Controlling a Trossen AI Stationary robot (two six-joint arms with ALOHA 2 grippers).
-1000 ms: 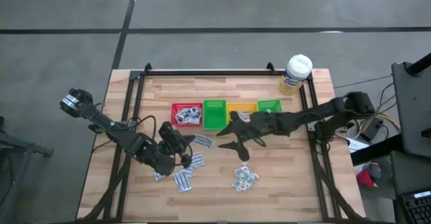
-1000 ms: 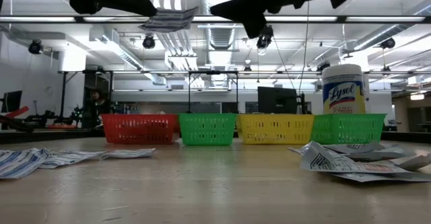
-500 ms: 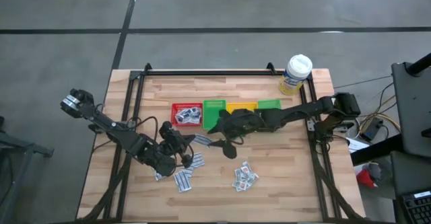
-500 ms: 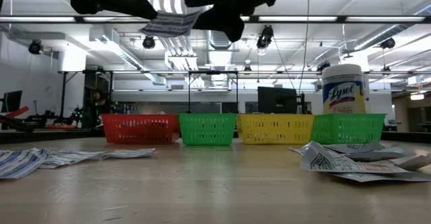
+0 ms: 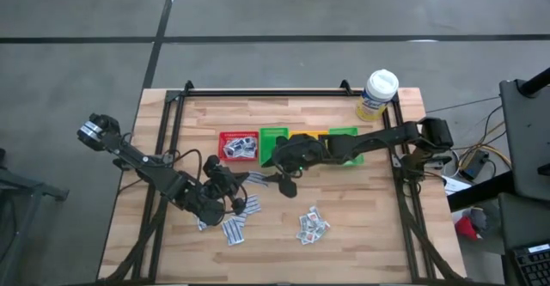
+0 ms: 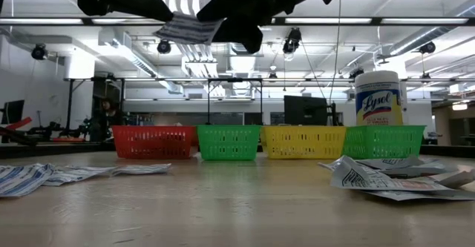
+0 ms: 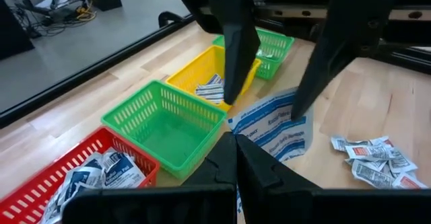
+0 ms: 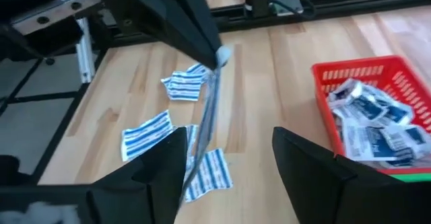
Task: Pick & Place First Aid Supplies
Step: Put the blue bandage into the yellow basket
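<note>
Left gripper point(image 5: 243, 181) sits above the front-left of the table point(image 5: 378, 234), fingers pinched shut on one corner of a blue-striped white packet point(image 7: 275, 126), lifted clear of the wood. In the left wrist view the packet hangs out beyond the fingertips as a flat sheet; in the right wrist view it shows edge-on point(image 8: 207, 120), thin, drooping slightly. Right gripper point(image 5: 282, 181) reaches across from the bins, fingers spread wide, one on each side of the packet's free end and not yet touching it. This looks like a hand-over. Handling, as a judgement: the packet is very light, thin paper, limp enough to bend under its own weight, likely to crease and easy to slip from a shallow pinch. Best hold is flat across both faces, well in from the free edge, away from the left fingertips so the two grippers do not collide. Other packets: loose striped ones point(image 5: 234, 228) below the left gripper, a small heap point(image 5: 312, 225) at table centre-front, more in the red bin point(image 5: 238, 146). The green bin point(image 7: 163, 124) looks empty.
</note>
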